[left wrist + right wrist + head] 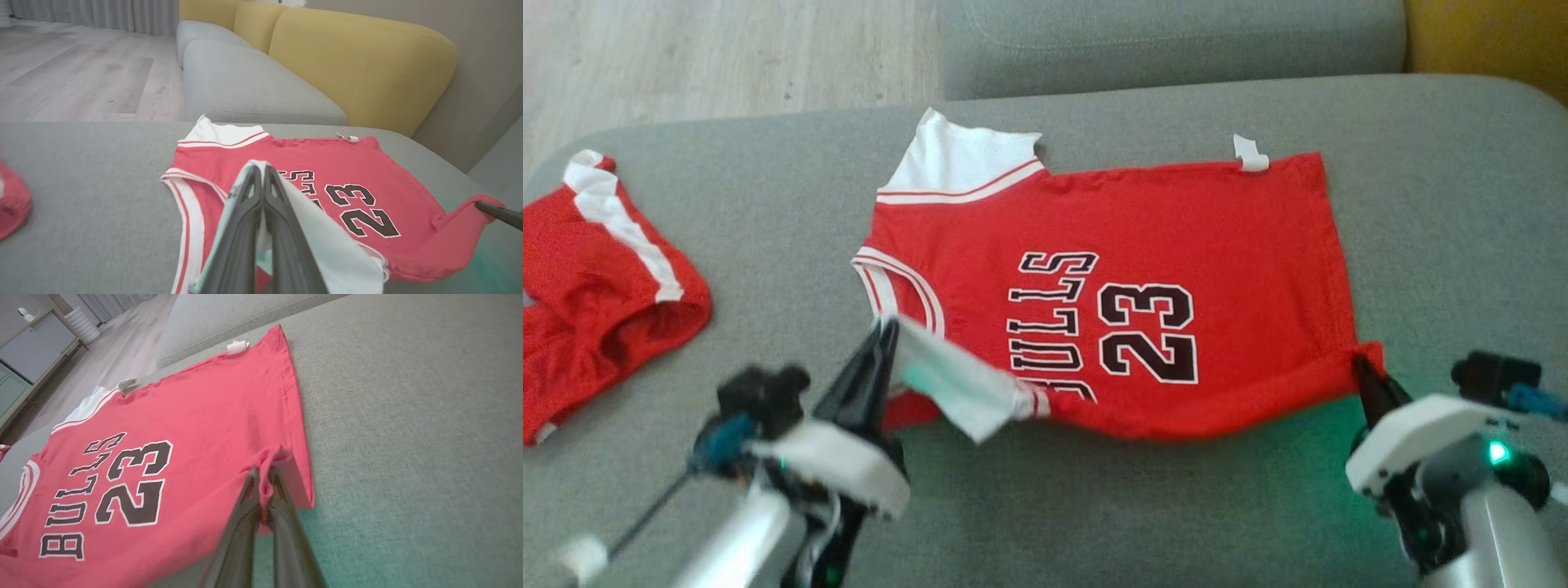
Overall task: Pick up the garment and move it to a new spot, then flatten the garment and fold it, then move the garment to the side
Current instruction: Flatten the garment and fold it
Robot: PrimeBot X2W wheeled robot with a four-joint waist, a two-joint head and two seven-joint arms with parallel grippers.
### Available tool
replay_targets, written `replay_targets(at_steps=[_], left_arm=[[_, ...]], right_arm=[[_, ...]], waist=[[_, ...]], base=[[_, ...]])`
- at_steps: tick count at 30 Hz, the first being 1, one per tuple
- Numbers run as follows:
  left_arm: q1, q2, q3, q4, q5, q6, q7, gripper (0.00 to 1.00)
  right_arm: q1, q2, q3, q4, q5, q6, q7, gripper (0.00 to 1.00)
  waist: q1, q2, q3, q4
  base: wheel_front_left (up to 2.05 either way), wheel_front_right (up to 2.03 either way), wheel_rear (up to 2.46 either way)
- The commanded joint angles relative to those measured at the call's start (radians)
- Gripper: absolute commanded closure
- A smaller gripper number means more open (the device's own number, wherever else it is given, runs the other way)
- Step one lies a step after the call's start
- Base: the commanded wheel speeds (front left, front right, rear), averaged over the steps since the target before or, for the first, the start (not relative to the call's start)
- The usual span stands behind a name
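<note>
The garment [1127, 237] is a red basketball jersey with white sleeves, lettered BULLS 23, spread on the grey sofa seat [1045, 506]. My left gripper [886, 327] is shut on the near white sleeve [960, 384], which it holds lifted off the cushion. In the left wrist view that sleeve [327, 245] drapes over the left gripper [261, 169]. At the near right hem corner [1372, 353] my right gripper [1361, 363] is shut on the red cloth. The right wrist view shows the right gripper [264, 473] with a pinched red fold [271, 457] between its fingers.
Red shorts [596, 286] with a white stripe lie at the seat's left end. A second grey cushion [1168, 41] lies beyond the jersey, with yellow backrests [359, 61] behind it. Wooden floor [719, 57] lies past the sofa's far left. Bare seat stretches right of the jersey.
</note>
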Motion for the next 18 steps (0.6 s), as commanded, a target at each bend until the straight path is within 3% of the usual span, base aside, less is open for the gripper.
replay_targets(at_steps=[1, 9, 18], left_arm=[[-0.103, 0.009, 0.033, 0.011, 0.010, -0.018, 0.013, 1.00], [-0.338, -0.029, 0.034, 0.234, 0.020, -0.087, 0.043, 1.00], [-0.445, -0.061, 0.029, 0.401, 0.027, -0.125, 0.017, 1.00]], right_arm=[[-0.075, -0.009, 0.017, -0.005, -0.001, 0.008, 0.005, 1.00], [-0.275, -0.009, 0.014, 0.166, -0.012, 0.008, 0.016, 1.00], [-0.458, -0.009, 0.040, 0.359, -0.087, 0.008, 0.036, 1.00]], waist=[[-0.0001, -0.0001, 0.015, -0.007], [-0.0001, -0.0001, 0.062, -0.037], [-0.0001, -0.0001, 0.089, -0.053]], base=[[0.00, 0.00, 0.00], [0.00, 0.00, 0.00], [0.00, 0.00, 0.00]])
